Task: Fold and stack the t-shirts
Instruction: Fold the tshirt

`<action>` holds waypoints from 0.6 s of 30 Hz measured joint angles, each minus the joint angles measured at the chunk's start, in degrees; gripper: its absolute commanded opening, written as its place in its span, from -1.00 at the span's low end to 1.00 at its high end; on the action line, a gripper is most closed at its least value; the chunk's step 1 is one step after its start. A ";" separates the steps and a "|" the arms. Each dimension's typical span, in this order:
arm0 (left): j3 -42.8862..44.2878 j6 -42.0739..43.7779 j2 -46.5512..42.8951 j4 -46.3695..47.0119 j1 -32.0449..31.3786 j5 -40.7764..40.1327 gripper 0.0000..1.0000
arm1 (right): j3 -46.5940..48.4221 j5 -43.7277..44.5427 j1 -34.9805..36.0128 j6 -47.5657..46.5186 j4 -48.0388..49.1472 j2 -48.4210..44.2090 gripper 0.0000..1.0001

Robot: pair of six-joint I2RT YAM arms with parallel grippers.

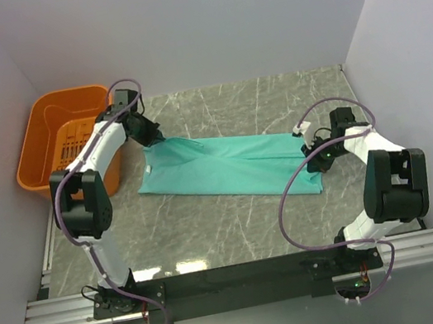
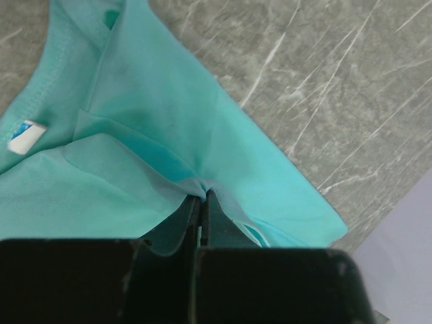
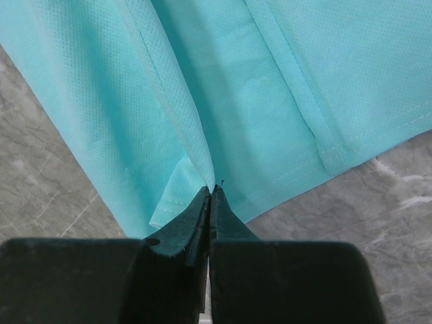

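left gripper point(image 2: 201, 196) jaws fully closed, pinching a fold of the t-shirt point(image 1: 226, 169) near the collar. right gripper point(image 3: 210, 189) same, clamped on the hem edge. Cloth lies stretched between them on the table point(image 1: 212, 230), near the orange basket point(image 1: 47, 150).

Nothing readable: the small white-and-blue tag point(image 2: 25, 136) inside the t-shirt point(image 2: 169, 128) neckline is too blurred.

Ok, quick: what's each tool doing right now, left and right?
Left tool: closed, pinching the t-shirt at its collar end.
Right tool: closed, pinching the t-shirt at its hem end.
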 measured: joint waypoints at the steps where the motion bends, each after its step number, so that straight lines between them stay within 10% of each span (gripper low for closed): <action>1: 0.68 0.00 0.39 -0.02 0.00 0.00 -0.99 | 0.00 0.07 0.00 0.20 0.09 0.00 -1.00; 18: 3.78 0.07 5.55 -1.75 0.00 -0.31 -0.95 | 0.00 0.61 0.00 3.23 1.99 0.00 -0.97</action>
